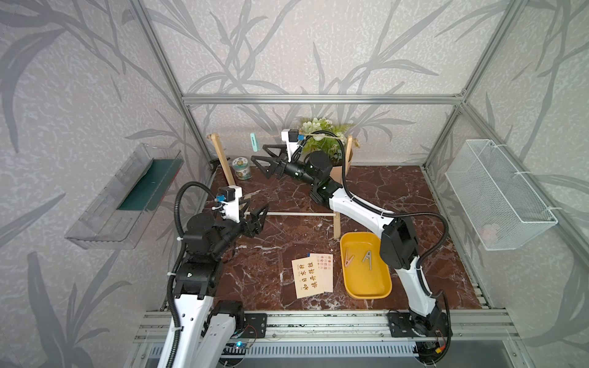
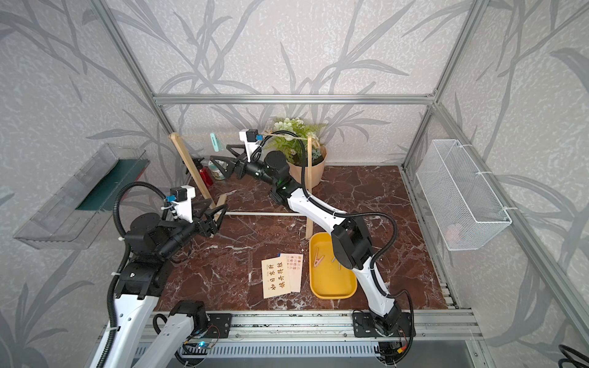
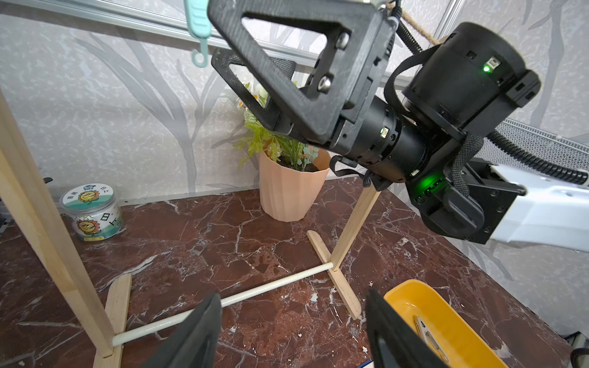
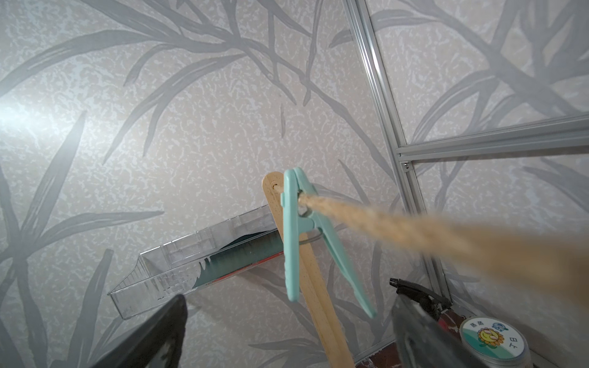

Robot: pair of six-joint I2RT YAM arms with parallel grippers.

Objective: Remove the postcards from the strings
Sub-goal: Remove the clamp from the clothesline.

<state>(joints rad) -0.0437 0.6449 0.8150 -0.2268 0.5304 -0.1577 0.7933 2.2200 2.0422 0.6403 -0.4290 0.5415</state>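
Altogether three postcards point(image 1: 307, 277), two clothespins point(image 1: 368, 256) in tray point(image 1: 366, 283), one teal clothespin point(image 4: 291, 235) on string point(image 4: 398, 227).

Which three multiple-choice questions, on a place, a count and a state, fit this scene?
1. Where do the postcards lie? A) in a drawer B) on the table beside the yellow tray C) on a chair
2. How many clothespins lie in the tray? A) two B) none C) five
3. The right end effector is A) shut on a cup B) open C) missing
Answers: B, they rest flat by the tray; A, two show inside; B, its jaws gape near the teal clothespin.
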